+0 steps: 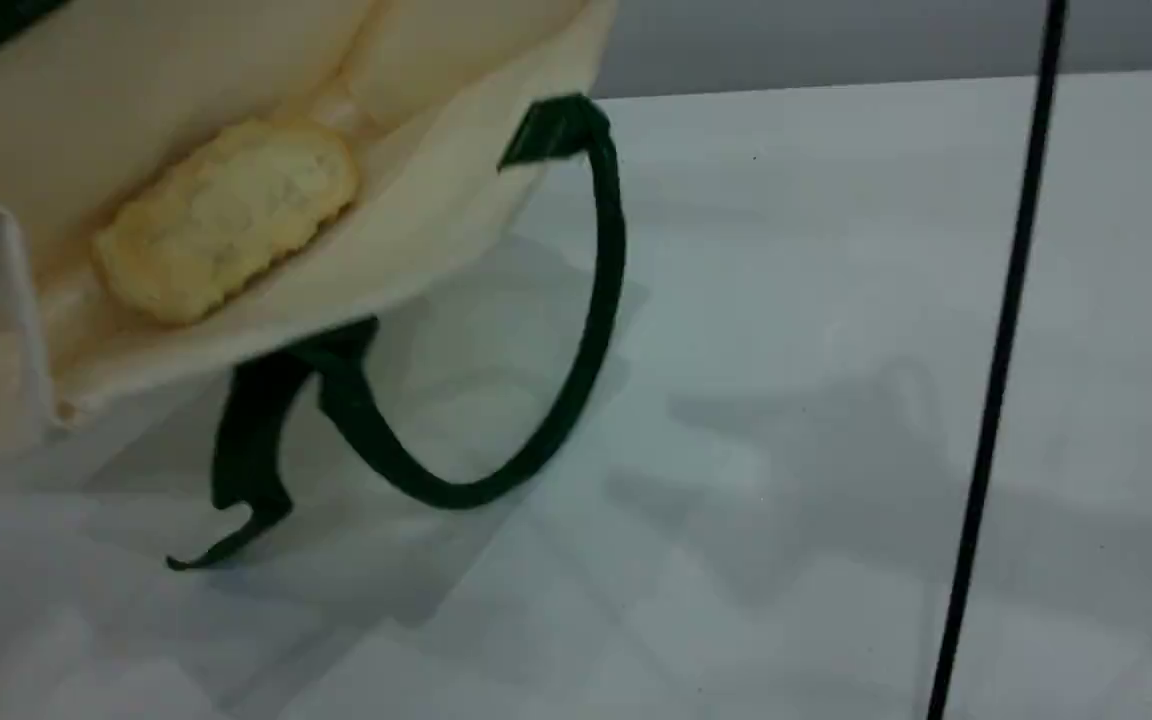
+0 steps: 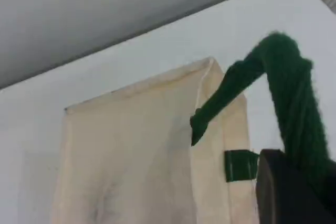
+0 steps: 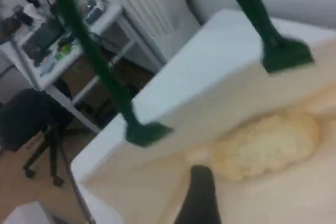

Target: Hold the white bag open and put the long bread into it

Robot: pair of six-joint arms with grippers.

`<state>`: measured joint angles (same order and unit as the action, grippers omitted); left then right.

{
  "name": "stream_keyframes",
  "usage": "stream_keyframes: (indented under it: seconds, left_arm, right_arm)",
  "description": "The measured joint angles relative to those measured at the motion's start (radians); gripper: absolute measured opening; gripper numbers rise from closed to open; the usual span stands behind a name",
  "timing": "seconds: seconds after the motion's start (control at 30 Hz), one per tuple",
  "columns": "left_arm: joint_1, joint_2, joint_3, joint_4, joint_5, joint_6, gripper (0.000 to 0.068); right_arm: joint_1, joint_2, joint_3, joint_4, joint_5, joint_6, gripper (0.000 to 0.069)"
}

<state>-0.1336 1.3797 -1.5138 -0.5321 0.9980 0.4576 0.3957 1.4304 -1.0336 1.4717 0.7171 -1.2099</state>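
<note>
The white bag (image 1: pixel 416 230) lies at the upper left of the scene view, its mouth open toward the camera. The long bread (image 1: pixel 226 215) rests inside on the cloth, pale side up. One dark green handle (image 1: pixel 596 300) droops from the rim onto the table. No gripper shows in this view. In the left wrist view, my left gripper's dark fingertip (image 2: pixel 283 192) is shut on the other green handle (image 2: pixel 294 93), above the bag (image 2: pixel 131 145). The right wrist view shows my right gripper's fingertip (image 3: pixel 198 192) just inside the bag (image 3: pixel 294 203), open and empty, with the bread (image 3: pixel 268 145) lying apart from it.
A thin black cable (image 1: pixel 1006 350) hangs top to bottom in front of the right side of the white table (image 1: pixel 786 450). Off the table, the right wrist view shows a cluttered desk (image 3: pixel 58 40) and a black office chair (image 3: pixel 31 124).
</note>
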Motion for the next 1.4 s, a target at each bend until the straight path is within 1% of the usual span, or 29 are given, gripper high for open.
stream_keyframes:
  seconds: [0.17,0.23,0.4,0.57,0.63,0.7,0.77,0.8,0.87,0.93,1.0,1.1,1.27,1.4]
  left_arm:
    - [-0.008,0.035,0.08,-0.004,-0.067,0.001,0.0092]
    - [-0.021,0.049,0.106,-0.042,-0.095,0.01,0.0092]
    - [-0.021,0.105,0.128,-0.106,-0.102,0.064,0.0092]
    - [-0.021,0.165,0.128,-0.09,-0.089,0.067,0.0092]
    - [-0.021,0.175,0.128,-0.073,-0.078,0.067,0.0106]
    - [-0.021,0.175,0.129,-0.045,-0.065,0.066,0.0148]
    - [-0.021,0.166,0.129,-0.011,-0.048,0.066,0.022]
    - [-0.021,0.162,0.129,0.001,-0.035,0.066,0.0269]
    - [-0.021,0.149,0.129,0.006,-0.012,0.065,0.0367]
    - [-0.021,0.133,0.129,0.006,-0.004,0.065,0.0443]
    - [-0.021,0.114,0.129,0.006,0.006,0.065,0.0498]
    - [-0.021,0.079,0.129,0.003,0.032,0.065,0.0531]
    - [-0.021,-0.007,0.129,-0.003,0.046,0.065,0.0538]
    - [-0.021,-0.102,0.129,-0.042,0.06,0.065,0.0538]
  right_arm:
    - [0.0,-0.141,0.0,-0.062,0.001,0.041,0.0546]
    - [0.001,-0.207,0.0,-0.096,-0.012,0.063,0.0546]
    - [0.001,-0.344,0.0,-0.207,-0.019,0.159,0.0546]
    - [0.001,-0.451,0.0,-0.381,-0.016,0.31,0.0546]
    - [0.001,-0.488,0.0,-0.456,-0.012,0.378,0.0546]
    - [0.001,-0.529,0.0,-0.543,-0.009,0.451,0.0546]
    - [0.001,-0.566,0.0,-0.614,-0.008,0.516,0.0546]
    - [0.001,-0.587,0.0,-0.651,-0.002,0.548,0.0546]
    - [0.001,-0.626,0.0,-0.712,0.016,0.601,0.0546]
    - [0.001,-0.661,0.0,-0.771,0.048,0.649,0.0546]
    - [0.001,-0.696,0.0,-0.818,0.079,0.69,0.0546]
    - [0.001,-0.751,0.0,-0.889,0.136,0.749,0.0546]
    - [0.001,-0.833,0.0,-1.013,0.209,0.834,0.0546]
    - [0.001,-0.9,0.0,-1.086,0.249,0.906,0.0546]
